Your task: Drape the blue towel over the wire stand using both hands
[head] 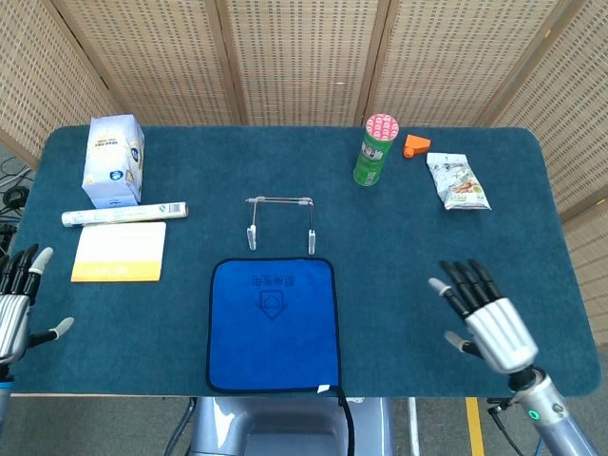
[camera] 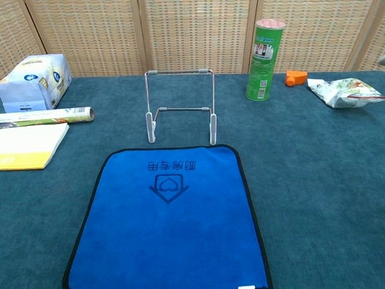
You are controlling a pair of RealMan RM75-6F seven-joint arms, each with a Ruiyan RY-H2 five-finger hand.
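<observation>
two hands show in your head view, and neither holds anything. your left hand sits off the table's near left corner, at about 8 o'clock from the towel, fingers spread and pointing away from you. your right hand hangs above the table at 3 o'clock from the towel, well apart from it, fingers splayed and released. the chest view shows just a fingertip of your right hand, at its right edge.

the towel lies flat at the near middle of the table, its printed mark toward the far edge. the stand stands upright just beyond the towel's far edge, at 12 o'clock from it; in the chest view its feet sit just beside that edge, and you cannot tell whether they touch it.

at 10 o'clock from the towel lie a yellow pad and, just past it, a roll; a tissue box stands beyond those. at 1 o'clock from the stand a green can stands upright, with an orange piece near it to the right and a snack bag lying further right.
</observation>
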